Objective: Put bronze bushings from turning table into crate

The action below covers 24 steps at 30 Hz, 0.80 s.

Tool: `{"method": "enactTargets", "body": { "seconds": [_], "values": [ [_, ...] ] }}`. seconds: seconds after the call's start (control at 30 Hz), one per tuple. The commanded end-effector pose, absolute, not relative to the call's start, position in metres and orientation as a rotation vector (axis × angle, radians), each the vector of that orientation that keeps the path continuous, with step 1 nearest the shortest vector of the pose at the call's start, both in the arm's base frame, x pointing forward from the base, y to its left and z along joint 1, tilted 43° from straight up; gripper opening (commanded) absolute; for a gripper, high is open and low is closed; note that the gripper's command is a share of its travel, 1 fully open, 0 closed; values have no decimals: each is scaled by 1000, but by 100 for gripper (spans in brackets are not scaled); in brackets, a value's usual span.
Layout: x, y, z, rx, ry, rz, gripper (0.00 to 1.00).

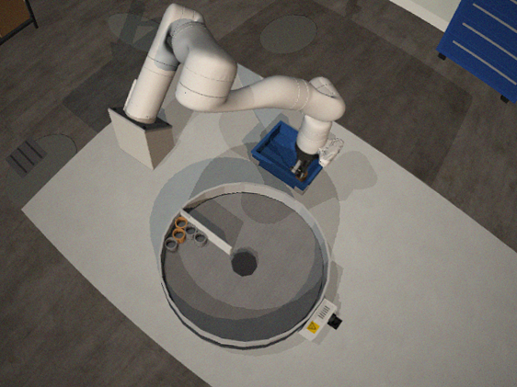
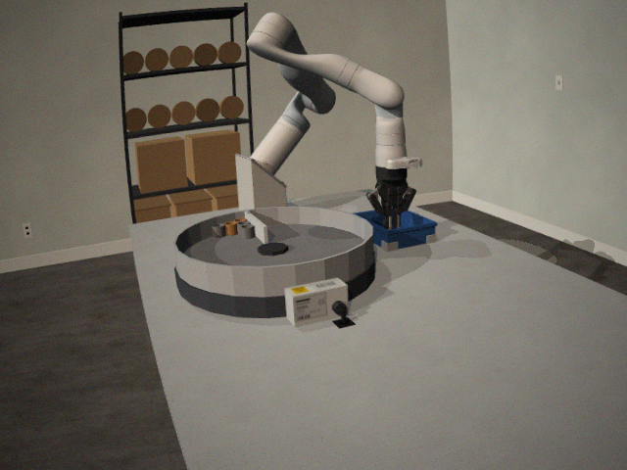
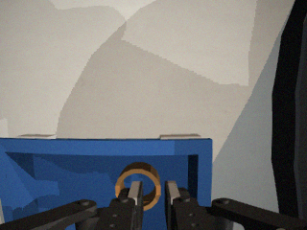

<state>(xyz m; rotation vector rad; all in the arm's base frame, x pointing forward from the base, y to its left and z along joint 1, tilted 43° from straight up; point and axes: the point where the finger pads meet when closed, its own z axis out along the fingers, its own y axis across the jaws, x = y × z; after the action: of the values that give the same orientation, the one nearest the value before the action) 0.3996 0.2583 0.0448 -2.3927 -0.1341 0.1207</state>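
Observation:
My gripper (image 1: 300,172) (image 2: 393,222) (image 3: 153,195) points down over the near right part of the blue crate (image 1: 264,139) (image 2: 409,236) (image 3: 96,146). It is open by a narrow gap and empty. A bronze bushing (image 3: 139,171) stands in the crate below the fingers; the left finger covers part of its ring. On the turning table (image 1: 256,301) (image 2: 304,248), two bronze bushings (image 1: 181,217) (image 1: 178,240) (image 2: 230,228) sit by the left wall with three steel bushings (image 1: 170,250) (image 1: 199,245) (image 2: 217,230) (image 2: 247,231). The crate's floor under my hand is partly hidden.
A high wall (image 2: 263,280) rings the turning table. A white divider bar (image 1: 211,236) (image 2: 257,225) runs beside the bushings to the dark hub (image 1: 244,262) (image 2: 272,249). A white box (image 1: 321,316) (image 2: 317,304) with a black knob stands against the wall's outside.

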Motion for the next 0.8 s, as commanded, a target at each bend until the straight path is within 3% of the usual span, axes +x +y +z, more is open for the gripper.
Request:
{"method": "enactTargets", "body": {
  "seconds": [0.0,0.2,0.37,0.77],
  "values": [
    [400,257,45,-2393,-132,118,16],
    [400,257,45,-2393,-132,118,16],
    [407,220,87,-2393,-132,118,16],
    [407,220,87,-2393,-132,118,16]
  ]
}}
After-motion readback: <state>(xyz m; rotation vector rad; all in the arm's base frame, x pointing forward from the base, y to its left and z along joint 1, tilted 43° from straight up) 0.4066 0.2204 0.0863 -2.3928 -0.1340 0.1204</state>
